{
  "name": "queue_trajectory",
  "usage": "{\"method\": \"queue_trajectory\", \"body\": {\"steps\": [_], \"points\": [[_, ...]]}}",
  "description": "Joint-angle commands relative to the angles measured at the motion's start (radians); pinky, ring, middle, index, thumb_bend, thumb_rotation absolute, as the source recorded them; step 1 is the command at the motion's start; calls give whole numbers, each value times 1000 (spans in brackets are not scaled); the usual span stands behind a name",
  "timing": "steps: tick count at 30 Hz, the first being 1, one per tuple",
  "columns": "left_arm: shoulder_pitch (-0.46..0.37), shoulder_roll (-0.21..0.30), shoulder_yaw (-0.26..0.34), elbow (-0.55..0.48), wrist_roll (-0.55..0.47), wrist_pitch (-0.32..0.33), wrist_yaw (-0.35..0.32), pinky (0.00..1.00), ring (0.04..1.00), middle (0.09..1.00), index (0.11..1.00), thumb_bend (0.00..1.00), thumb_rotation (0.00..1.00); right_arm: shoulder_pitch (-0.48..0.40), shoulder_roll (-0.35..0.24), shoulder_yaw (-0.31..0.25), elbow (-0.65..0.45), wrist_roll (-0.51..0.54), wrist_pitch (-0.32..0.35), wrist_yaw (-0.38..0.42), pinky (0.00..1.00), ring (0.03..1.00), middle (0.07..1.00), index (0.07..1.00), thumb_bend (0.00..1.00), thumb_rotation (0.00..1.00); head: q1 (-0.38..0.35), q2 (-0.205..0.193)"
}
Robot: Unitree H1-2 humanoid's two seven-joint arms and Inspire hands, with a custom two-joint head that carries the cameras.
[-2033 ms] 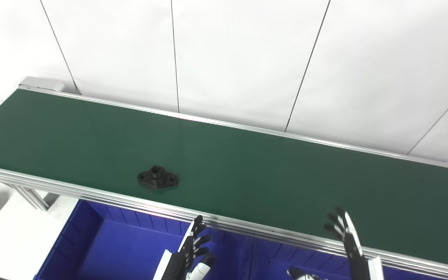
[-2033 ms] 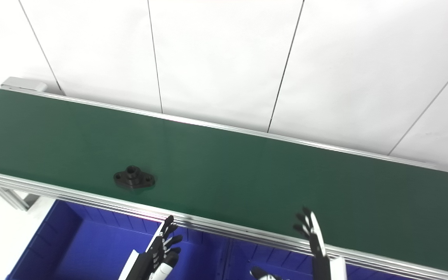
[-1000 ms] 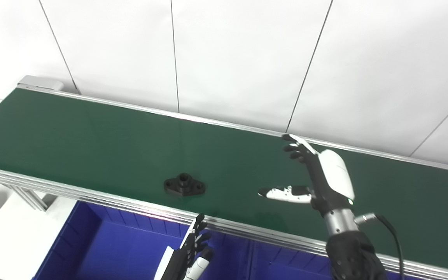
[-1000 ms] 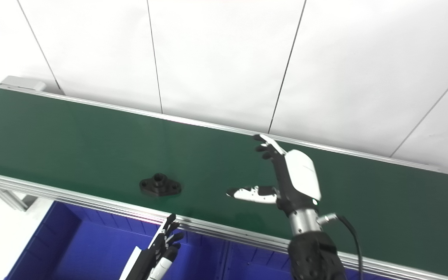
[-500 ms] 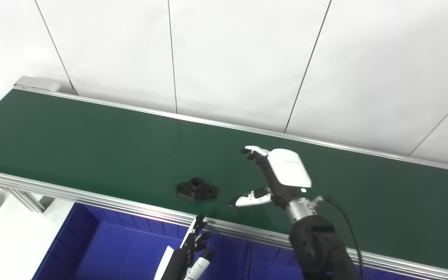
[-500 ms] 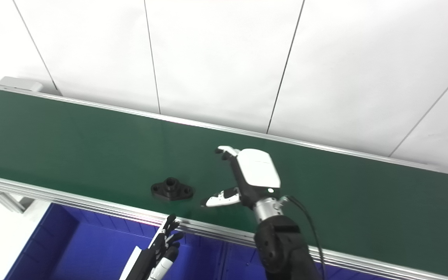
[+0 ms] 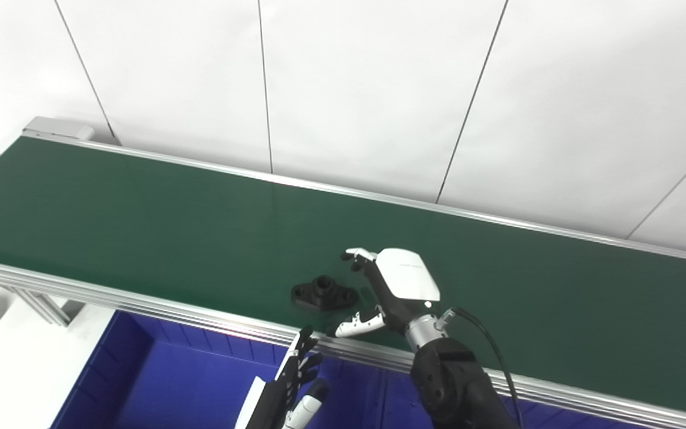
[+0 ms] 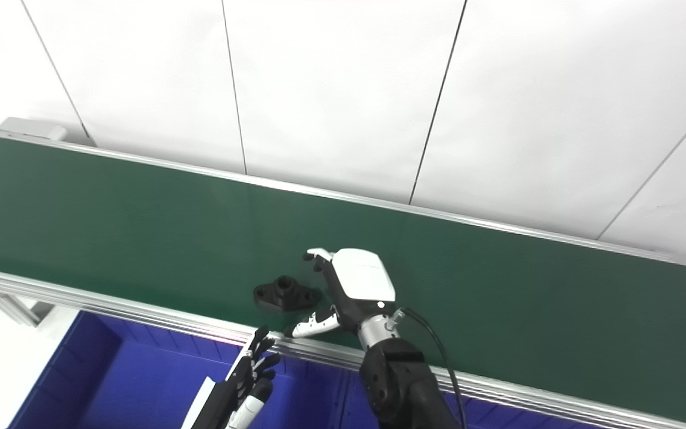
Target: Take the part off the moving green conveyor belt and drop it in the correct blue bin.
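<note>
A black flanged part (image 7: 324, 294) with a raised centre boss lies on the green conveyor belt (image 7: 140, 220), near its front rail. My right hand (image 7: 392, 286) is open just to the right of the part, low over the belt, fingers behind the part's right end and thumb in front, not closed on it. Its fingers are curved toward the part. My left hand (image 7: 293, 382) hangs open below the belt's front rail, over a blue bin (image 7: 158, 381), holding nothing.
The belt runs from upper left to lower right between aluminium rails (image 7: 140, 307). Blue bins sit below the front rail; a second one (image 8: 498, 417) shows at the bottom right. A white panelled wall (image 7: 379, 89) stands behind the belt.
The part has ridden the belt to the right. My right hand rose from below the rail, swung left and dropped down beside the part. The left hand has stayed put.
</note>
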Motion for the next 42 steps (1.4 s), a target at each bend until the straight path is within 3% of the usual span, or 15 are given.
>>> {"method": "queue_trajectory", "body": {"steps": [1, 6, 10, 12, 13, 14, 18, 19, 21, 25, 28, 30, 34, 41, 42], "points": [[12, -77, -64, -37, -3, -16, 1, 894, 915, 978, 1000, 514, 888, -32, 31, -10, -15, 35, 7, -18, 705, 682, 719, 798, 983, 337, 2, -1], [15, -77, -67, -42, -2, -16, 0, 892, 914, 977, 1000, 507, 879, -29, 50, -29, 21, 107, -4, -30, 614, 662, 713, 775, 969, 328, 2, 3], [18, -78, -70, -50, 1, -7, 0, 881, 909, 976, 1000, 515, 880, -29, 49, -33, 97, 129, -15, -73, 558, 600, 631, 703, 876, 269, 3, 8], [20, -79, -71, -54, 3, -3, 1, 876, 902, 971, 1000, 517, 878, -29, 41, -33, 146, 134, -20, -111, 479, 529, 573, 649, 793, 199, 6, 11], [21, -80, -71, -55, 4, -3, 1, 869, 897, 968, 1000, 516, 874, -27, 38, -37, 169, 139, -19, -129, 362, 424, 495, 556, 630, 164, 6, 11], [22, -80, -72, -58, 4, -3, 2, 866, 895, 967, 1000, 515, 872, -25, 36, -38, 181, 144, -18, -141, 303, 367, 451, 524, 574, 151, 6, 14], [24, -73, -72, -68, 11, 4, 0, 853, 887, 965, 1000, 522, 877, -15, 4, -22, 206, 132, 13, -141, 219, 283, 378, 490, 516, 132, 2, 17], [23, -72, -71, -70, 10, 6, -1, 851, 886, 964, 1000, 524, 879, -18, -6, -10, 208, 121, 28, -124, 237, 303, 394, 507, 517, 55, 1, 18], [22, -72, -70, -73, 7, 8, -2, 851, 885, 962, 1000, 526, 875, -27, -27, 18, 209, 92, 63, -83, 252, 325, 404, 514, 519, 11, -1, 20], [17, -66, -67, -70, 11, 6, -3, 851, 885, 960, 1000, 511, 877, -63, -60, 77, 183, 46, 188, 94, 210, 304, 399, 509, 520, 0, -10, 20], [13, -65, -65, -68, 6, 8, -6, 857, 886, 965, 1000, 501, 877, -83, -95, 120, 145, 19, 237, 215, 249, 367, 450, 503, 525, 0, -14, 19], [9, -63, -63, -63, -2, 6, -10, 860, 887, 967, 1000, 505, 874, -98, -113, 135, 132, -9, 265, 306, 225, 328, 464, 496, 527, 0, -22, 18], [3, -60, -64, -61, 3, 7, -12, 855, 884, 968, 1000, 501, 884, -106, -116, 118, 127, -59, 280, 414, 271, 381, 483, 493, 524, 0, -30, 17], [-1, -64, -59, -58, -4, 7, -17, 859, 886, 964, 1000, 521, 872, -90, -101, 55, 84, -86, 280, 480, 300, 408, 437, 533, 517, 1, -38, 16], [-2, -63, -58, -57, -3, 5, -16, 856, 883, 963, 1000, 511, 878, -89, -102, 50, 69, -79, 280, 486, 247, 346, 414, 526, 518, 0, -38, 16]]}}
